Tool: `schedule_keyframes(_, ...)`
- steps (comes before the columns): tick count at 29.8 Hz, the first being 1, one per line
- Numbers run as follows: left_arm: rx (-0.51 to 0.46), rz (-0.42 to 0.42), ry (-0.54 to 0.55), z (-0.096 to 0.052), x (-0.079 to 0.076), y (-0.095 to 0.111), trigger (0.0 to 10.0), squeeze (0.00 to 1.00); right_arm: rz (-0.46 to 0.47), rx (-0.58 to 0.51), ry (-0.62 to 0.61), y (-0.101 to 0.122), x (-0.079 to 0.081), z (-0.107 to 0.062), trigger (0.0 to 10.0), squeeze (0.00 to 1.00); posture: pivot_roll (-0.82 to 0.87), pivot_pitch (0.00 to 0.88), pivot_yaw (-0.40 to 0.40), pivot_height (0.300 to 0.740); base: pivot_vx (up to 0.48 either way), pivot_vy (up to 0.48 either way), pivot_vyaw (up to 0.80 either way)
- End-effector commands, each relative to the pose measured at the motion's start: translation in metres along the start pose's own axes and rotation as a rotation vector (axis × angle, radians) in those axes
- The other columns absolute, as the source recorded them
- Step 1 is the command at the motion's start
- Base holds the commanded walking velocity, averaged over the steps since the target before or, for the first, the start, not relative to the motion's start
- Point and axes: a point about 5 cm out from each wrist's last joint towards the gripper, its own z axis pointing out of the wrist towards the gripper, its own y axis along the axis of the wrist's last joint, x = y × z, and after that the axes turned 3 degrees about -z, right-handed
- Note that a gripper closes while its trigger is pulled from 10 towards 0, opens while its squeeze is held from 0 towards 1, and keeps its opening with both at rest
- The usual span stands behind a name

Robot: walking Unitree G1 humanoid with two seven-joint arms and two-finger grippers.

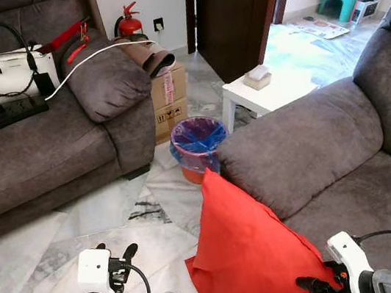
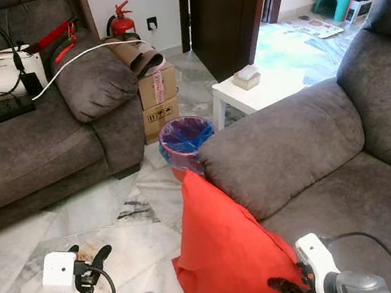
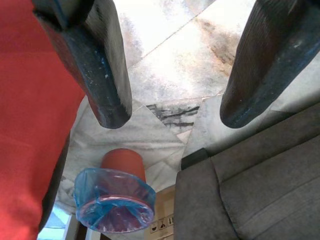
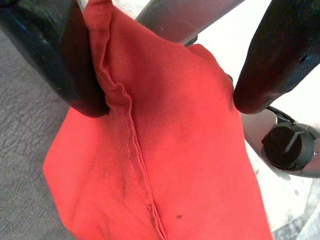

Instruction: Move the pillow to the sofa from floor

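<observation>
The red pillow (image 1: 246, 257) stood on the floor, leaning on the sofa (image 1: 330, 147) – the right gripper (image 4: 167, 75) straddled its seam, fingers apart, while the left gripper (image 3: 172, 85) waited open.

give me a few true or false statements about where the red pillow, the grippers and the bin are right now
1. The red pillow leans against the front of the grey sofa on the robot's right. True.
2. The left gripper is clamped on the pillow. False: its fingers are open over the marble floor, with the pillow beside them.
3. The right gripper has its open fingers around the pillow's seamed edge. True.
4. The bin with the blue liner lies tipped over on the sofa. False: it stands upright on the floor by the sofa's arm.
5. A white handbag sits on the other sofa. True.
</observation>
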Motion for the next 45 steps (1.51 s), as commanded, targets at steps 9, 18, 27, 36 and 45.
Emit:
schedule_keyframes(9,0.012,0.005,-0.021,0.0,-0.006,-0.001,10.0,0.0,0.111,-0.065,0.011,-0.007,0.017,0.014,10.0,0.0,0.23,0.119,-0.049,0.631,0.0,0.0,0.0)
schedule_keyframes(18,0.013,0.008,-0.022,0.0,-0.006,-0.001,10.0,0.0,0.152,-0.115,-0.011,-0.007,0.025,0.022,10.0,0.0,0.23,0.12,-0.048,0.631,0.0,0.0,0.0)
schedule_keyframes(27,0.013,0.01,-0.025,0.001,-0.007,-0.001,10.0,0.0,0.242,-0.176,-0.087,-0.007,0.029,0.028,10.0,0.0,0.24,0.122,-0.046,0.631,0.0,0.0,0.0)
schedule_keyframes(36,0.014,0.013,-0.025,0.001,-0.007,-0.001,10.0,0.0,0.261,-0.167,-0.074,-0.012,0.041,0.036,0.0,0.0,0.24,0.121,-0.047,0.631,0.0,0.0,0.0)
schedule_keyframes(45,0.01,0.014,-0.024,0.002,-0.007,0.0,10.0,0.0,0.293,-0.215,-0.078,-0.008,0.044,0.039,0.0,0.0,0.24,0.12,-0.049,0.631,0.0,0.0,0.0)
